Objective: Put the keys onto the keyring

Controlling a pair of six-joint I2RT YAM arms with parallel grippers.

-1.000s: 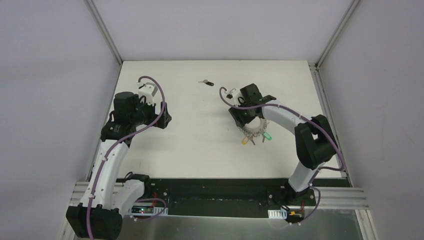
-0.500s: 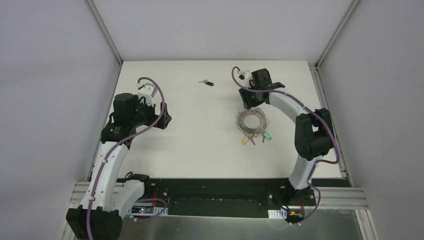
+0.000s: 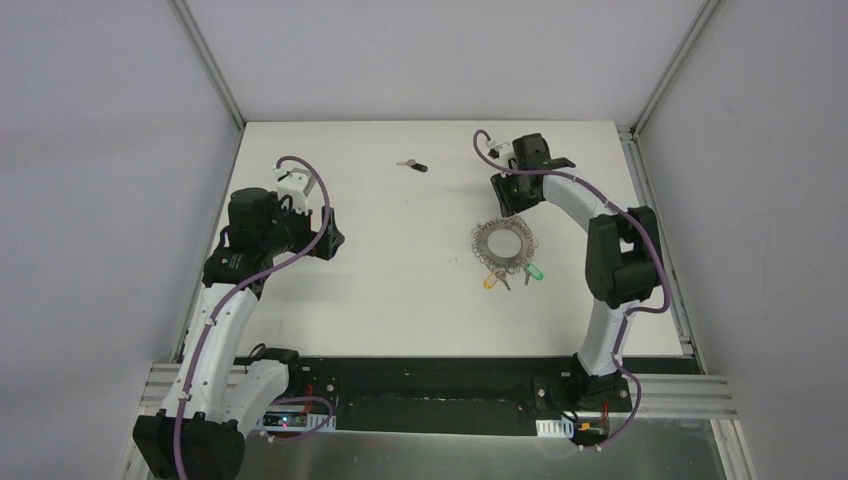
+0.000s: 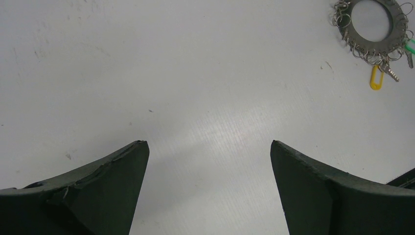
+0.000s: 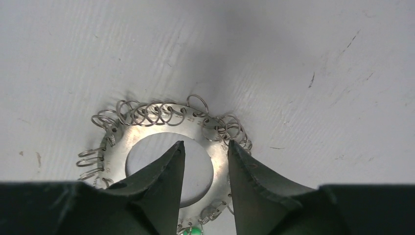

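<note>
The keyring (image 3: 488, 243), a flat grey metal loop fringed with wire rings, lies on the white table right of centre. A yellow-orange key (image 3: 490, 283) and a green key (image 3: 535, 272) hang at its near edge. A black key (image 3: 412, 164) lies alone at the far middle. My right gripper (image 3: 507, 200) hovers just beyond the keyring; in the right wrist view its jaws (image 5: 206, 144) stand a little apart with nothing between them, above the keyring (image 5: 147, 129). My left gripper (image 3: 330, 238) is wide open and empty (image 4: 209, 143) over bare table at the left.
The left wrist view shows the keyring (image 4: 379, 46) at its top right corner with the yellow-orange key (image 4: 375, 78) below it. Grey walls with metal posts (image 3: 205, 60) close in the table at the back and sides.
My right gripper has moved away from over the keyring toward the far side of the table, leaving the keyring lying flat. The left arm has hardly moved.
</note>
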